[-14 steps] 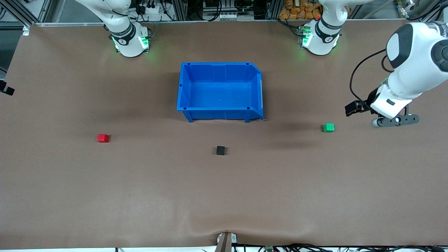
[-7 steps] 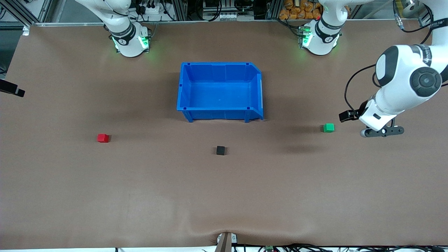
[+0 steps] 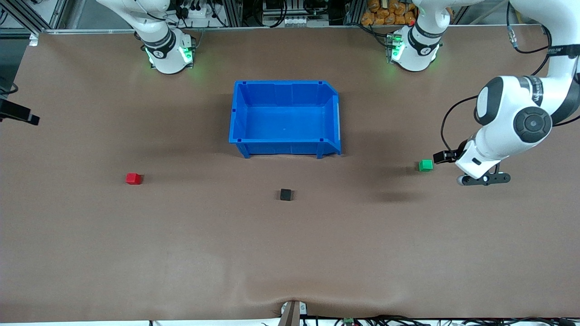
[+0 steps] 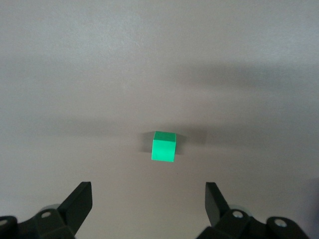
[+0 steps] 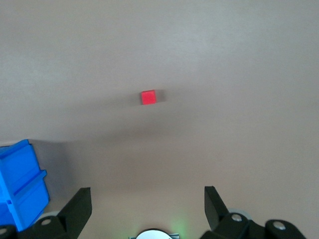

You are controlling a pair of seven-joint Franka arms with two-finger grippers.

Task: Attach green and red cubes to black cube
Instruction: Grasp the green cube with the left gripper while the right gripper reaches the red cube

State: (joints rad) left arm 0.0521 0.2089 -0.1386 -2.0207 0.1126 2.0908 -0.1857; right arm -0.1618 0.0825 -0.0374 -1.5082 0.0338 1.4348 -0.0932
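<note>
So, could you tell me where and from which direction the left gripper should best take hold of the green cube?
Probably from straight above, closing on two opposite vertical faces. The green cube sits flat on the table with nothing touching it, so every side is free. The left gripper is open, up in the air beside the cube toward the left arm's end of the table; it should line its fingers up square with the cube's slightly turned faces.

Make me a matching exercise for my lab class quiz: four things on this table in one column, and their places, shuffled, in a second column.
Things:
1. green cube
2. red cube
3. black cube
4. blue bin

Places:
A. toward the right arm's end of the table
B. middle of the table, nearest the front camera
C. between the two arm bases, farthest from the front camera
D. just ahead of the open left end effector

Pairs: 1-D, 2-A, 3-B, 4-C
</note>
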